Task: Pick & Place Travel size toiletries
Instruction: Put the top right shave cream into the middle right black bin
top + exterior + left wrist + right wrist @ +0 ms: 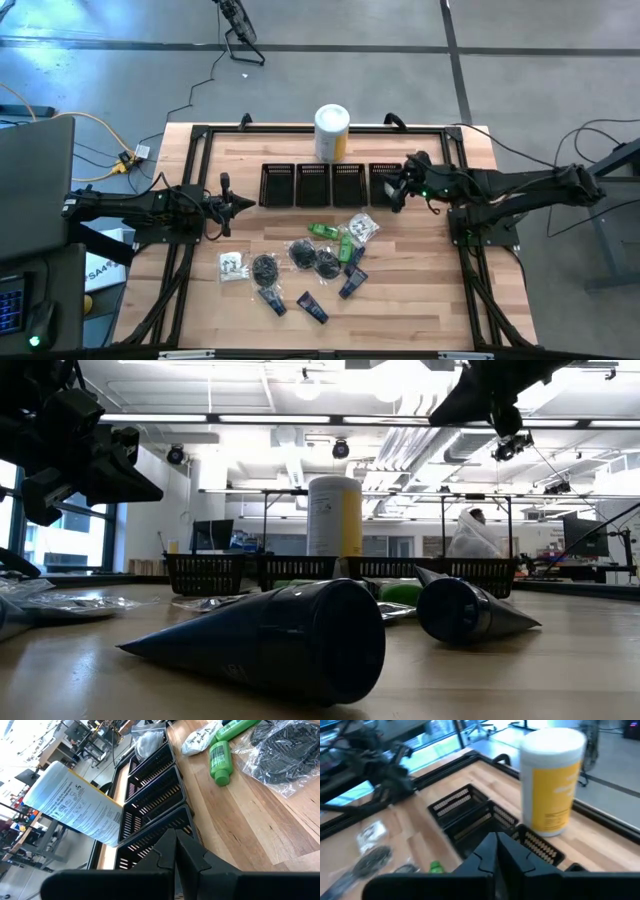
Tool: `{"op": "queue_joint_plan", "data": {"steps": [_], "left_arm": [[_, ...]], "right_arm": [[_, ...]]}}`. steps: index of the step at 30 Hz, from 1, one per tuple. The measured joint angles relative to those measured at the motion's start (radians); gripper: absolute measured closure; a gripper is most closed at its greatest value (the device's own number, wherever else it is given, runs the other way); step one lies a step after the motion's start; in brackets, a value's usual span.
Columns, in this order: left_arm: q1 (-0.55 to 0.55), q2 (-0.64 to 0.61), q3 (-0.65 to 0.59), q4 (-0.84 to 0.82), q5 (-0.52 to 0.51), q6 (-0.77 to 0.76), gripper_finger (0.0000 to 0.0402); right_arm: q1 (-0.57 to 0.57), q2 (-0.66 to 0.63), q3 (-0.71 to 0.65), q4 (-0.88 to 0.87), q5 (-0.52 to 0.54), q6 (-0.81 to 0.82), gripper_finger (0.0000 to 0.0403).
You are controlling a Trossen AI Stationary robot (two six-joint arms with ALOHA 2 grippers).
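The travel size toiletries lie loose on the wooden table's middle: green bottles [322,231], black round bagged bundles [300,253], dark blue tubes [312,307] and clear sachets [233,266]. In the low view two blue tubes [290,640] lie on their sides close by. A clear sachet [147,742] sits in the rightmost black mesh bin [384,181]. My right gripper [388,192] [496,842] hangs shut above that bin with nothing between its fingers. My left gripper [243,204] [175,837] waits shut at the table's left, clear of everything.
Four black mesh bins [330,184] stand in a row across the table's far half. A tall white-and-yellow canister [331,132] stands behind them at the far edge. Bare wood lies at the table's near right and near left.
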Motion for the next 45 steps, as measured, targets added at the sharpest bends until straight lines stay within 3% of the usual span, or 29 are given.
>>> {"op": "queue_joint_plan", "data": {"steps": [11, 19, 28, 39, 45], "left_arm": [[0.000, 0.000, 0.000, 0.000, 0.000, 0.000, 0.0400], [0.000, 0.000, 0.000, 0.000, 0.000, 0.000, 0.0400], [0.000, 0.000, 0.000, 0.000, 0.000, -0.001, 0.0400], [0.000, 0.000, 0.000, 0.000, 0.000, -0.001, 0.0400], [0.000, 0.000, 0.000, 0.000, 0.000, -0.001, 0.0400]], "right_arm": [[0.208, 0.007, 0.000, -0.002, 0.000, 0.002, 0.0400], [0.298, 0.060, 0.000, 0.004, 0.000, -0.013, 0.0400], [0.323, 0.160, 0.000, 0.045, -0.002, -0.076, 0.0400], [0.323, 0.263, 0.000, 0.153, -0.053, -0.302, 0.0399], [0.307, 0.310, 0.000, 0.195, -0.037, -0.284, 0.0394]]}}
